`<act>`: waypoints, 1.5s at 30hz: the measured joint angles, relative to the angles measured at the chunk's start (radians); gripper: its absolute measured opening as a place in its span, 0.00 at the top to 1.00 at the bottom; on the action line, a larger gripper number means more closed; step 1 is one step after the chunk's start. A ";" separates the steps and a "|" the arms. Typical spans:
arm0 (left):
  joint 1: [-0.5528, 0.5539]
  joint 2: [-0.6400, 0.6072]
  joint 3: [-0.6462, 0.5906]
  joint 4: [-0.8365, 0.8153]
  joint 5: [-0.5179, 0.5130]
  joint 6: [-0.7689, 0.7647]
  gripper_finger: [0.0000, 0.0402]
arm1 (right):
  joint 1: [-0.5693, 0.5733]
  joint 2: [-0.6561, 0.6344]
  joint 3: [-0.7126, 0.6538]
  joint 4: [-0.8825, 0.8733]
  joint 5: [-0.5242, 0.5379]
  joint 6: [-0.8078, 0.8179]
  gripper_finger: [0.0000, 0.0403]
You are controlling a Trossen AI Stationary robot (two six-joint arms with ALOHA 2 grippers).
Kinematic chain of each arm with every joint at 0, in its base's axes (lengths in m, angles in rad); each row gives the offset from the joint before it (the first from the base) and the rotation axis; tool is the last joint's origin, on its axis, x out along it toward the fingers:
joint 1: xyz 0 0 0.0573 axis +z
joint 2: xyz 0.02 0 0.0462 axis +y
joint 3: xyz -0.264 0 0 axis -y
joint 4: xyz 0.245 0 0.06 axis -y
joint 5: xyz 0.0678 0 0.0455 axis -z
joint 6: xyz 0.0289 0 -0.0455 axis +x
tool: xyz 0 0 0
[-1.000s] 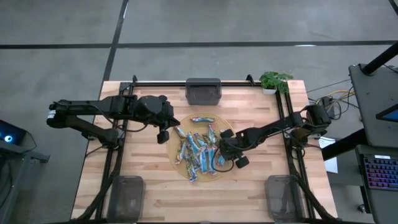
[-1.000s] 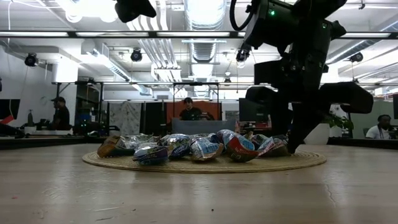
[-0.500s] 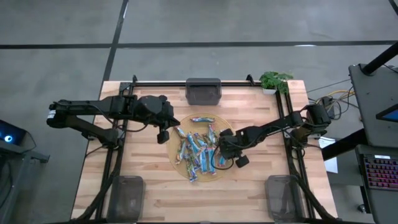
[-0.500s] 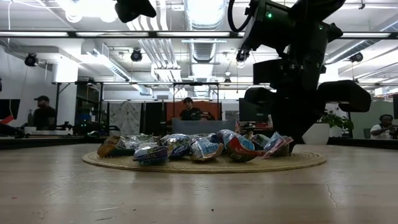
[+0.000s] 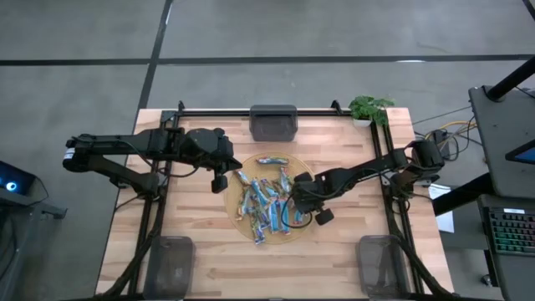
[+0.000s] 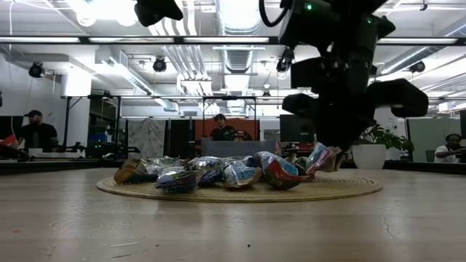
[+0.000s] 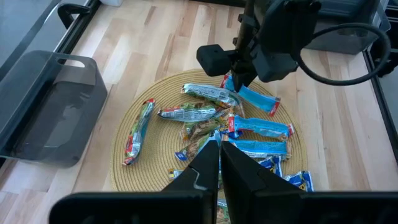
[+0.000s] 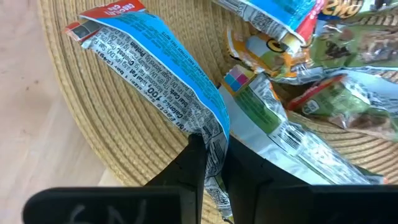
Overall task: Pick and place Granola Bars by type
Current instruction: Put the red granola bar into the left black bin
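Several shiny granola bars point(image 5: 266, 203) in blue, blue-white and red-brown wrappers lie heaped on a round woven mat point(image 5: 242, 226), also seen as a granola bar pile point(image 6: 218, 172) in the low view. My right gripper point(image 5: 298, 203) hangs over the mat's right part, shut on a bright blue bar point(image 8: 155, 74). My left gripper point(image 5: 219, 181) waits shut above the mat's left edge; its shut fingers point(image 7: 211, 163) point toward the pile. My right gripper point(image 8: 208, 155) pinches the bright blue bar partway along its length between its two fingers, coming from above. The bar point(image 6: 320, 156) is tilted, its held part raised and its red-tipped far end point(image 8: 106, 15) out over the mat. Whether that end still rests there, I cannot tell.
Three translucent grey bins stand at the table's edges: far middle point(image 5: 273, 122), near left point(image 5: 171, 261), near right point(image 5: 380, 259). A small potted plant point(image 5: 369, 108) sits at the far right corner. Bare wood lies around the mat. People sit in the room behind.
My right gripper has risen and drifted slightly toward the table's left with the blue bar. The bar, lying low on the mat's right part a second ago, has tipped up at its held part and come off the pile.
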 joint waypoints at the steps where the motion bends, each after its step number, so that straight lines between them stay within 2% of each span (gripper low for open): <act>1: 0.000 0.000 0.000 0.000 0.000 0.000 1.00 | 0.000 0.000 0.012 -0.020 0.000 0.000 0.91; 8: 0.000 0.000 0.000 0.000 0.000 0.000 1.00 | -0.003 0.000 0.110 -0.136 0.002 0.018 0.91; 16: 0.000 -0.016 0.000 0.001 -0.001 -0.013 1.00 | -0.003 -0.002 0.248 -0.165 -0.004 0.045 0.91; 21: 0.000 -0.090 0.000 0.025 -0.023 -0.004 1.00 | -0.003 -0.002 0.338 -0.165 -0.025 0.070 0.91; 28: -0.001 -0.228 -0.034 0.035 -0.110 0.034 1.00 | -0.005 -0.002 0.450 -0.145 -0.062 0.113 0.91; 35: -0.001 -0.367 -0.144 0.088 -0.125 0.029 1.00 | -0.004 -0.002 0.526 -0.009 -0.119 0.196 0.91; 45: 0.000 -0.545 -0.253 0.111 -0.153 0.030 1.00 | 0.017 -0.002 0.542 0.224 -0.167 0.369 0.91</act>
